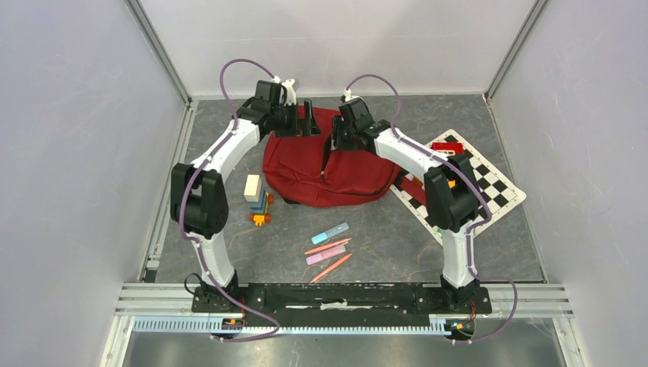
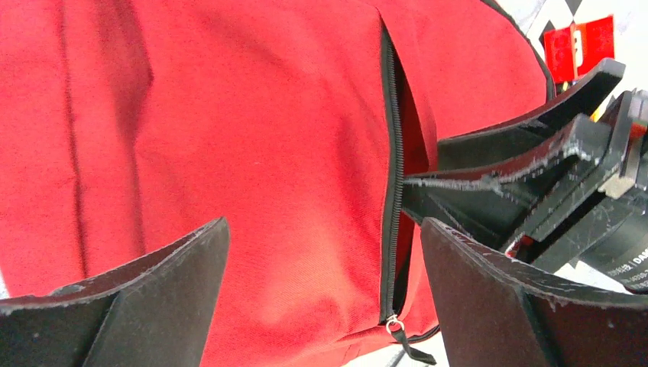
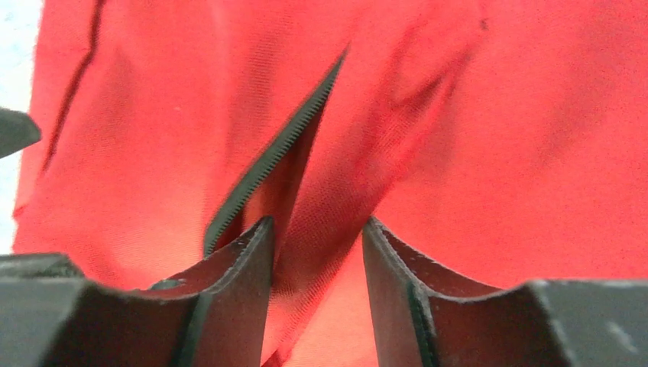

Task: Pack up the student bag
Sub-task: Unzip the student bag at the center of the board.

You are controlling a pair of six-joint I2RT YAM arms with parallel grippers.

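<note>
The student bag (image 1: 306, 172) is a dark red backpack lying flat at the back of the table, between both arms. Its black zip (image 2: 393, 153) stands partly open, with the pull (image 2: 395, 325) at the near end. My left gripper (image 1: 309, 122) hovers over the bag's left part, its jaws wide apart over red fabric (image 2: 267, 153) and nothing held (image 2: 322, 225). My right gripper (image 1: 334, 145) is low on the bag at the zip opening (image 3: 275, 153). Its jaws (image 3: 317, 223) straddle a raised fold of the bag's fabric (image 3: 321, 214), which touches the left finger with a gap at the right one.
A checkerboard mat (image 1: 489, 180) lies right of the bag, with a small red box (image 1: 447, 147) at its far corner. A stack of coloured blocks (image 1: 258, 200) stands left of the bag. Several pens and markers (image 1: 328, 248) lie in front. Walls enclose three sides.
</note>
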